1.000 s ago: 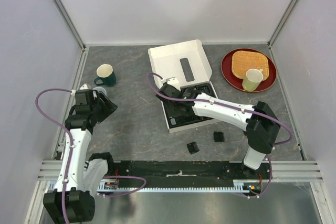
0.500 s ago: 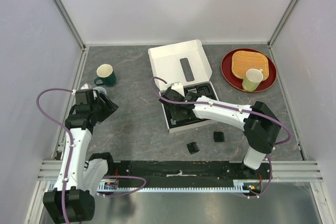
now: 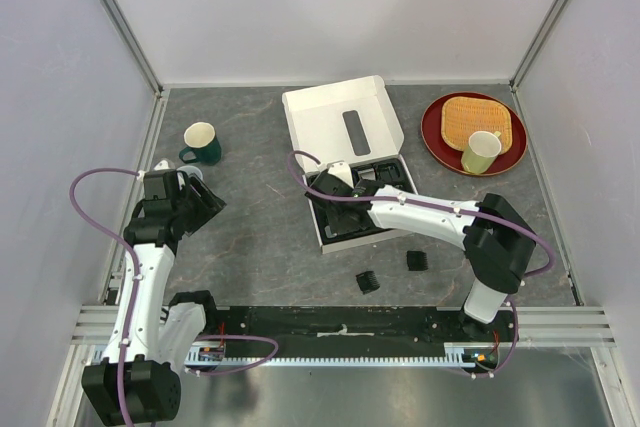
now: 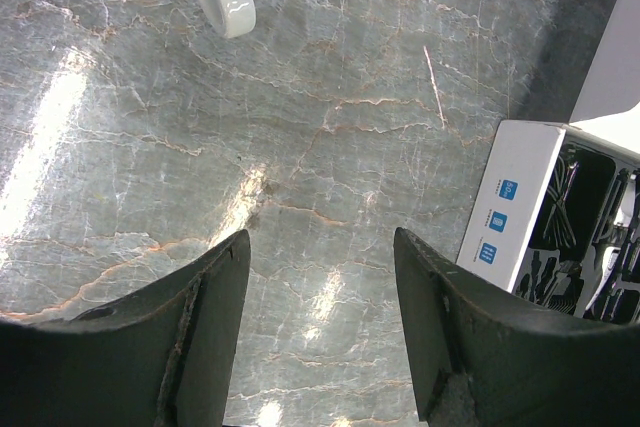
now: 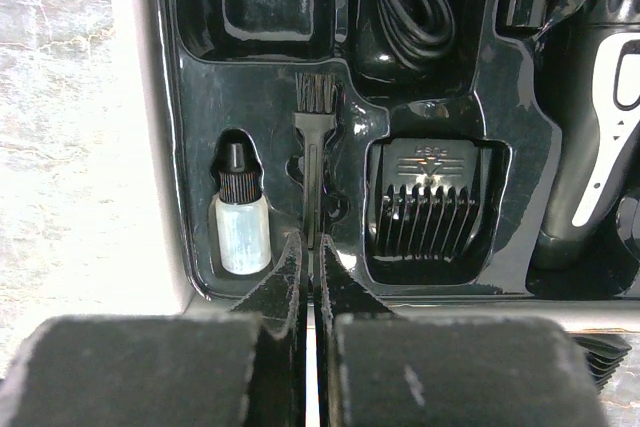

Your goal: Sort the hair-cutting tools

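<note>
Right wrist view: the right end effector has its fingers together, clamped on the handle tip of the thin brush, which lies in its slot at centre frame. Around it the black tray holds a small bottle, a comb guard, the cord and, at the right edge, the clipper. In the top view, two loose guards lie on the tabletop at lower centre, apparently not yet sorted. The left end effector hangs apart, empty.

The counter is grey with pale cracks like marble. The box is white, its tray shiny black. The brush is black. The plate is red.
</note>
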You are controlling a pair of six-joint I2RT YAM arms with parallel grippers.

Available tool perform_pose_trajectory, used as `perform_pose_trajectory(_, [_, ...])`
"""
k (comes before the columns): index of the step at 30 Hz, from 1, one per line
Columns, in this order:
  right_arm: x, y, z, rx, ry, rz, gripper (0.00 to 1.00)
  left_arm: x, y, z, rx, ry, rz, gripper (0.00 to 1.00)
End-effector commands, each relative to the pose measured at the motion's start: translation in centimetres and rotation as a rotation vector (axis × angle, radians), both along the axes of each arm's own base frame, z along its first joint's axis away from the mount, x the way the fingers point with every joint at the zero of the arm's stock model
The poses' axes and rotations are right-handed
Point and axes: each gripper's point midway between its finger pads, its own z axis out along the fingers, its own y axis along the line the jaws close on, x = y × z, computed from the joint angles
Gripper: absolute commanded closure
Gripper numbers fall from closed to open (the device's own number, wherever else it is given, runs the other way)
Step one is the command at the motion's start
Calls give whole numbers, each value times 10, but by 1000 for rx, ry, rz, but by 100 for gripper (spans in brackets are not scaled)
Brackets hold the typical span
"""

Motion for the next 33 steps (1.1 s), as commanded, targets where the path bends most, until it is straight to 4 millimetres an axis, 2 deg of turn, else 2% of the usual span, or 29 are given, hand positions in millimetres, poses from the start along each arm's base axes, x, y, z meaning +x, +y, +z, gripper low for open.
perform_pose_trajectory(1, [0,2,10,47,-16,-3,100,7,0,6,15,-45,-30,34])
perform_pose_trajectory(12, [-9,-5,2,36,15,6,100,7,0,6,18,-48,-30,34])
perform_pose_trajectory(24, [-12,-10,5,25,21,5,99,7,1,7,21,-49,-27,34])
perform_pose_trajectory(33, [-9,-7,3,11,17,16,86,7,1,6,21,-47,-29,34])
